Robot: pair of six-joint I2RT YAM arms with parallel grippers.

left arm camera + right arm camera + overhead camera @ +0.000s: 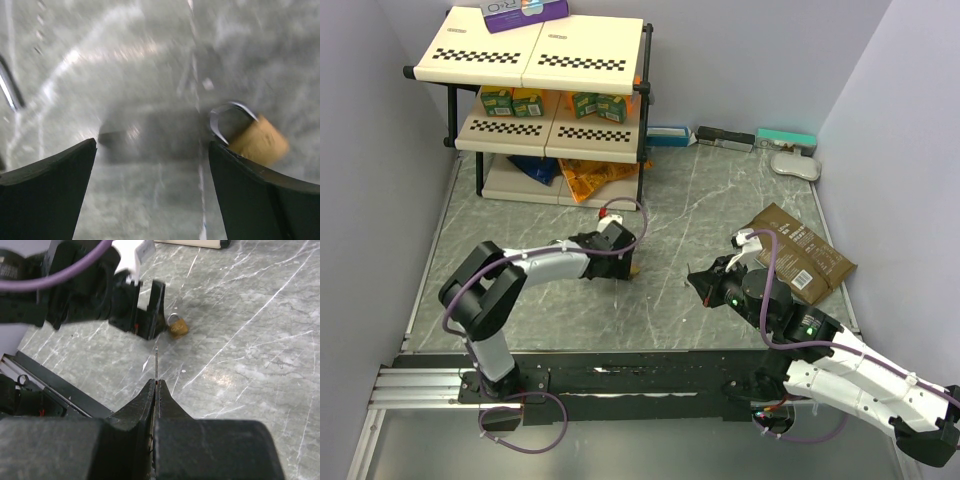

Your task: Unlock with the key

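A small brass padlock (177, 326) with a silver shackle lies on the grey marble table (680, 200). It also shows in the top view (636, 270) and, blurred, in the left wrist view (257, 141). My left gripper (152, 150) is open and low over the table, and the padlock lies just outside its right finger (260, 195). In the right wrist view the left gripper (147, 310) stands right beside the padlock. My right gripper (155, 384) is shut on the key (156, 362), whose thin dark blade sticks out towards the padlock, a short way from it.
A shelf rack (545, 60) with green boxes stands at the back left, with snack bags (585, 178) under it. A brown packet (802, 255) lies behind my right arm. Small boxes (725, 137) and a white object (795, 165) line the back wall.
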